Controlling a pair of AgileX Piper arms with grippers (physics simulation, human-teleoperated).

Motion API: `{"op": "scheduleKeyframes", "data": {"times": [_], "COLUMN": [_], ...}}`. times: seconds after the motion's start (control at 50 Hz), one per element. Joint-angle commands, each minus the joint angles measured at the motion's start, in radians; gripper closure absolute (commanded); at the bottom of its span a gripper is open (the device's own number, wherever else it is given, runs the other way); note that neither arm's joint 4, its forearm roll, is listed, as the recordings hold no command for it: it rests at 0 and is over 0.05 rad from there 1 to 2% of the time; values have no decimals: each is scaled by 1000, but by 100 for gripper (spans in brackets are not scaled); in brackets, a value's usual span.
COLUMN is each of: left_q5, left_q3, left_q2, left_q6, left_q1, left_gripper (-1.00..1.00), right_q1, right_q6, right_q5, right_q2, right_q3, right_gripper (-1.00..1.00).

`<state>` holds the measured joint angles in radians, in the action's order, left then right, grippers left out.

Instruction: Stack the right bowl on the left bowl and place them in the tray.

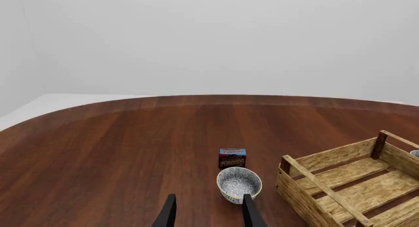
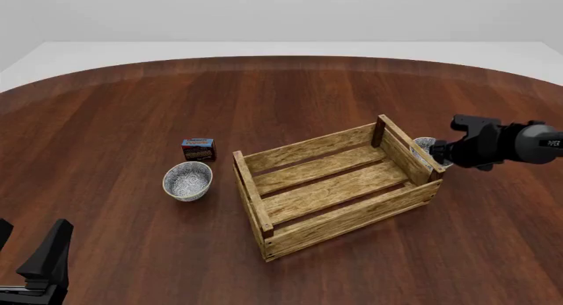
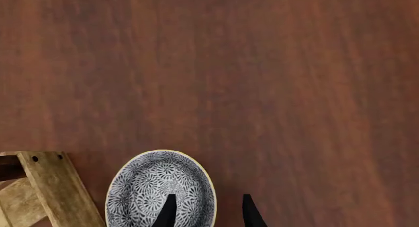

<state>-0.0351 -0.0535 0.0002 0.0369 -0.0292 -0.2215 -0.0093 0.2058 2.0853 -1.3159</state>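
The left bowl [image 2: 187, 180], white with a grey pattern, stands on the table left of the tray [image 2: 334, 183], a light-wood slatted crate with dark corner posts. The right bowl [image 2: 423, 145] sits just past the tray's far right corner, partly hidden by it. My right gripper [image 2: 442, 152] hovers over that bowl, open; in the right wrist view one of its fingers [image 3: 168, 211] is over the bowl's [image 3: 154, 188] inside and the other is outside the rim. My left gripper [image 2: 26, 249] is open near the front left edge, well short of the left bowl [image 1: 239, 182].
A small blue-and-red box [image 2: 198, 149] stands just behind the left bowl. The tray [image 1: 340, 188] holds nothing. The round brown table [image 2: 281, 94] stretches far behind both bowls.
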Motion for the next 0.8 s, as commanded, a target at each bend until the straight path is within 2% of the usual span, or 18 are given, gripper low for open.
{"op": "scheduleKeyframes", "data": {"times": [0.02, 0.38, 0.4, 0.68, 0.8], "left_q5": [1, 6, 4, 1, 1], "left_q3": [0, 6, 4, -1, -2], "left_q2": [0, 0, 0, 0, 0], "left_q6": [1, 0, 1, 3, 5], "left_q1": [0, -2, -2, -2, -1], "left_gripper": [-100, -100, -100, -100, -100], "right_q1": [4, 2, 1, 7, -9], "right_q6": [6, 10, 11, 17, 1], "right_q5": [-19, -36, -37, -30, -19], "right_q2": [31, 71, 69, 53, 14], "right_q3": [4, 5, 5, 11, 13], "right_gripper": [-100, -100, 100, 100, 100]}}
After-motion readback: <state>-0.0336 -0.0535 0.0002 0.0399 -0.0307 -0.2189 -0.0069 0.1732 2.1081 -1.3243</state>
